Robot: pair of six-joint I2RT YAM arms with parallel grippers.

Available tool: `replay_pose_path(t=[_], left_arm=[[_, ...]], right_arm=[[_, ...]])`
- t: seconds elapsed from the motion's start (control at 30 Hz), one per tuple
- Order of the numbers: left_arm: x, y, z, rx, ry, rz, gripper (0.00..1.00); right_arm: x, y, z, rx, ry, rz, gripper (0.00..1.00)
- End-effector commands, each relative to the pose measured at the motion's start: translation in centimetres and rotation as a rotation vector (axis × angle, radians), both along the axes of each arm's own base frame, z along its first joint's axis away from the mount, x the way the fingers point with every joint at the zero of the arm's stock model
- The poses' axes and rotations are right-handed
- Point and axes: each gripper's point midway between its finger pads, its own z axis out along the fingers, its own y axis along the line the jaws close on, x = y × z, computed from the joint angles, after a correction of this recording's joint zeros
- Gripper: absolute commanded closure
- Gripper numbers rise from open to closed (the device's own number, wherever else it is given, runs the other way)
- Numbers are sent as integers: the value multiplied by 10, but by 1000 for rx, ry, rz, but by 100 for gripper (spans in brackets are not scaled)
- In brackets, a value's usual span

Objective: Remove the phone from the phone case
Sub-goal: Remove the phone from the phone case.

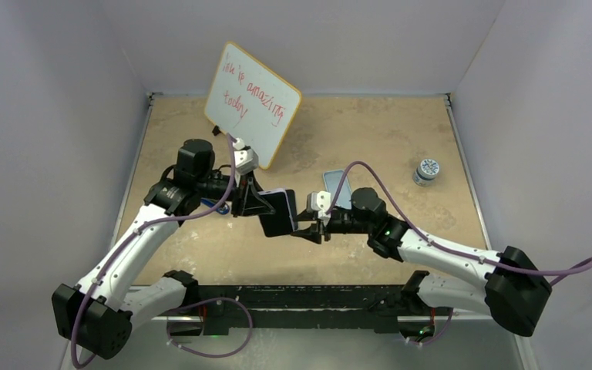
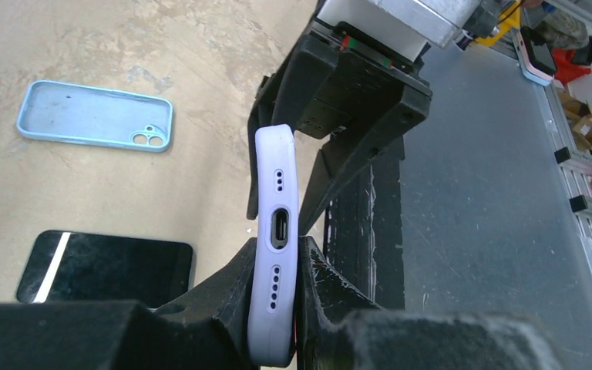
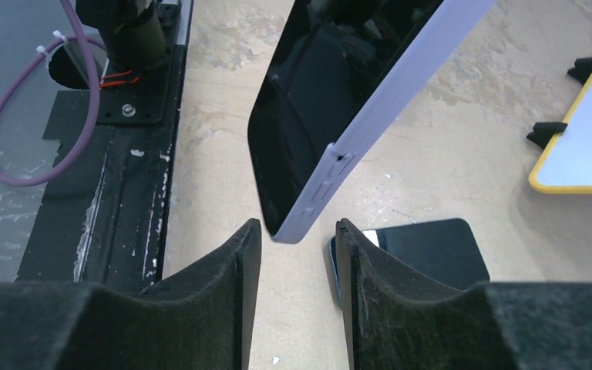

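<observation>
A phone in a lilac case (image 1: 279,210) hangs above the table, held edge-on by my left gripper (image 1: 256,203), which is shut on it. In the left wrist view the case's port end (image 2: 277,231) sits clamped between the jaws of the left gripper (image 2: 277,254). My right gripper (image 1: 311,224) is open. In the right wrist view the phone's black screen (image 3: 308,116) and lilac case edge (image 3: 401,85) tilt down, with the lower corner just at the tips of the right gripper (image 3: 297,230), not clamped.
An empty light-blue case (image 2: 96,116) and a bare black phone (image 2: 108,266) lie on the tan table; the phone also shows in the right wrist view (image 3: 424,250). A yellow-rimmed whiteboard (image 1: 250,104) stands at the back. A small jar (image 1: 427,171) sits at the right.
</observation>
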Motion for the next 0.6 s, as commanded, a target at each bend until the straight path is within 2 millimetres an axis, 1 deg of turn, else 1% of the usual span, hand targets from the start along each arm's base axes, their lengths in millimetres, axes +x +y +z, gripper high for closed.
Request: replay_pose_path(t=[0.0,0.1,0.23,0.3,0.47,0.5,0.57], left_arm=[[-12,-5,32,-61,-136,-89,100],[-17,-6,31,-60,-128,-112,100],[-21,-7,31,-58,-133,-128,100],[-23,-7,31,-59,-137,-133,100],[-27,-8,28,-54,-137,-145,100],[-28,-8,28,-54,-137,-149,100],[-30,-8,27,-56,-136,-159,100]], right_arm=[[-3,7,18,31,-50,61,59],[-5,8,15,16,-54,88,64],[-13,9,11,1,-73,152,65],[-16,8,8,-12,-87,180,71],[-18,6,1,-55,-161,236,98],[-19,6,0,-61,-182,252,100],[-21,6,1,-65,-224,284,100]])
